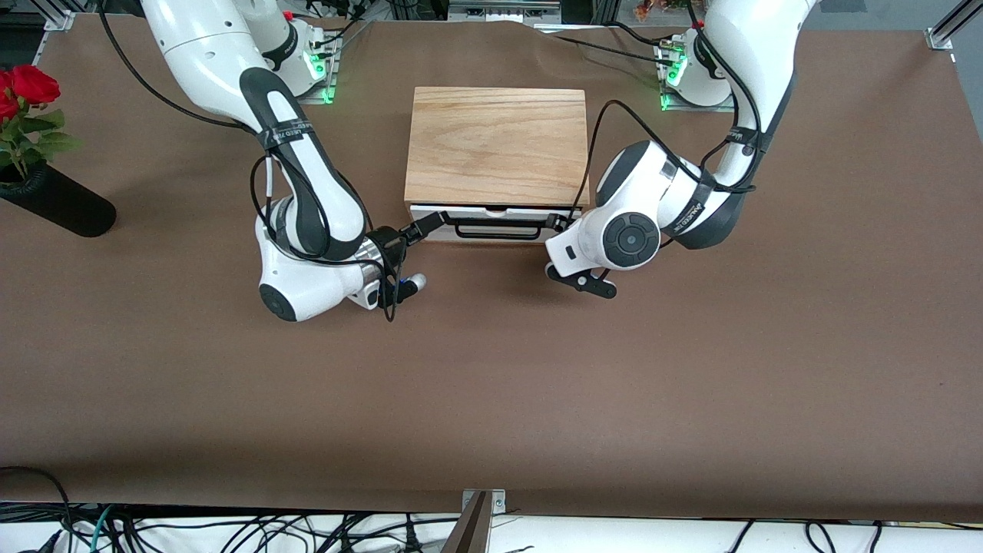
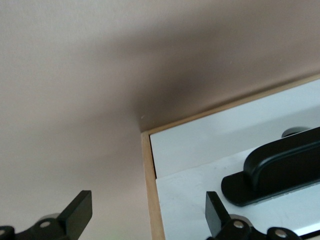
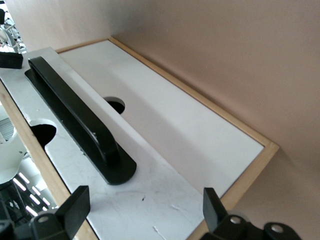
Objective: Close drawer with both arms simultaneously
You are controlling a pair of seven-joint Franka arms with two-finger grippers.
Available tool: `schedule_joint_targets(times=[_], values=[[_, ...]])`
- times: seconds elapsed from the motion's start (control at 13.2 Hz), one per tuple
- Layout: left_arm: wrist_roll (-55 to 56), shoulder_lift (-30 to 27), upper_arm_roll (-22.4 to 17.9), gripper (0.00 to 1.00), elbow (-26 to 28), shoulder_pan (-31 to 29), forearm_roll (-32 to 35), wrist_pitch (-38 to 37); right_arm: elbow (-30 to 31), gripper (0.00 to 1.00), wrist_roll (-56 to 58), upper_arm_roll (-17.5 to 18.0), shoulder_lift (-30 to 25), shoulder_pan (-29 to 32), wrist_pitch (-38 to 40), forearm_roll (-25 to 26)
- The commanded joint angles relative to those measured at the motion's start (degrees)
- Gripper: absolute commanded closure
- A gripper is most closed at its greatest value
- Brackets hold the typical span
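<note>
The drawer (image 1: 491,213) is in the light oak box (image 1: 498,142) at mid-table. Its white front with the black bar handle (image 1: 495,230) sits at the box's face, and no wood-grain inside shows. My right gripper (image 1: 427,225) is open, with its fingertips at the drawer front's end toward the right arm. In the right wrist view the gripper (image 3: 145,210) frames the white panel (image 3: 140,192) beside the handle (image 3: 75,115). My left gripper (image 1: 555,223) is open at the drawer's other end. In the left wrist view the gripper (image 2: 148,215) straddles the box's oak edge (image 2: 150,185), near the handle (image 2: 280,170).
A black vase with red roses (image 1: 54,201) lies toward the right arm's end of the table. The green-lit arm bases (image 1: 319,73) (image 1: 672,77) stand farther from the front camera than the box. Brown tabletop (image 1: 491,384) stretches in front of the drawer.
</note>
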State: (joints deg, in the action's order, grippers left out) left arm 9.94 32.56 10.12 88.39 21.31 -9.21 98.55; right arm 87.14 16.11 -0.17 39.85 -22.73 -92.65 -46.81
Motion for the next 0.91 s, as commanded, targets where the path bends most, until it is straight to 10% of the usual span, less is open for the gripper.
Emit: schedule_joint_targets(times=[0.0, 0.83], values=[[0.34, -0.48, -0.36, 0.00, 0.12, 0.31, -1.16, -2.30, 4.34, 0.00, 0.07, 0.26, -2.40, -0.21, 0.54, 0.40], [0.17, -0.22, -0.53, 0.00, -1.72, -0.30, -1.07, -2.84, -1.26, 0.00, 0.94, -0.62, -1.70, 4.34, 1.24, 3.30]])
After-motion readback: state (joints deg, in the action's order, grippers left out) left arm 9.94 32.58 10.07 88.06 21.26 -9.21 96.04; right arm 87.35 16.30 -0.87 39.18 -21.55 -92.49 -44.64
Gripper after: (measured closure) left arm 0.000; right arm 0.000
